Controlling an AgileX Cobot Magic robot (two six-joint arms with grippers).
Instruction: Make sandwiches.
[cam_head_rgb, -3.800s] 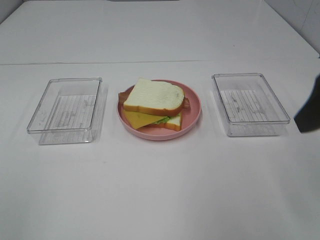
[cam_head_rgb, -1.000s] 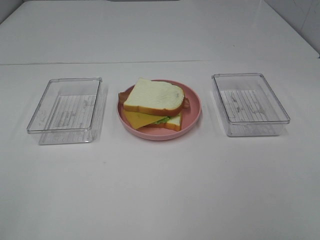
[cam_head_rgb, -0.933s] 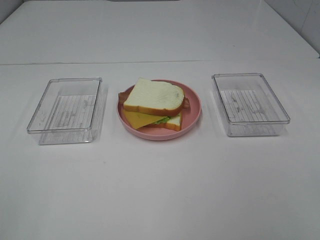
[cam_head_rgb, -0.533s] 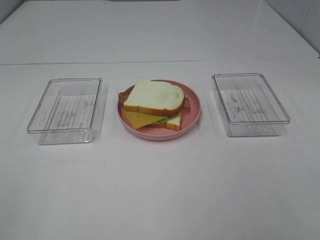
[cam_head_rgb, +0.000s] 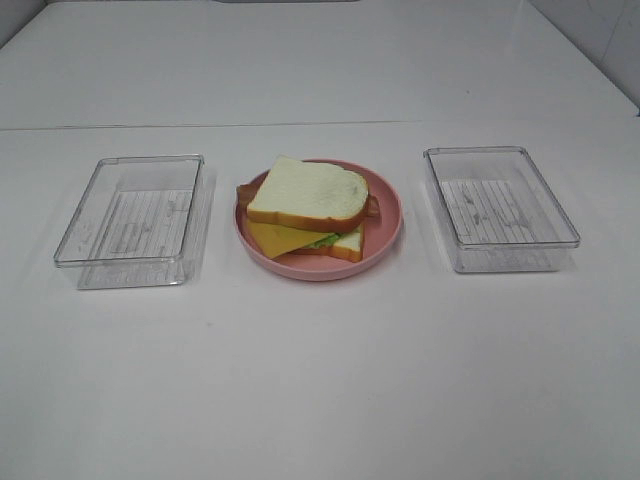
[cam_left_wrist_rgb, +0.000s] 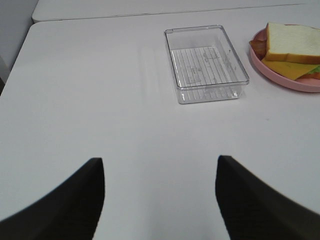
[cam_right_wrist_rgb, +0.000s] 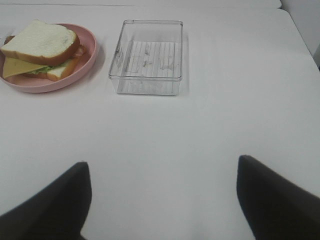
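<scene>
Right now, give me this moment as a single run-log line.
sandwich stacked on pink plate | both trays empty | left gripper open, right gripper open, both retracted

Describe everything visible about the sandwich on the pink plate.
The sandwich is a finished toy stack lying flat on the pink plate, between two clear trays. A white top bread slice with orange-brown crust sits skewed over a yellow cheese square whose corner juts out, a sliver of green lettuce, brown bacon ends and a bottom bread slice. Only the plate touches it.
</scene>
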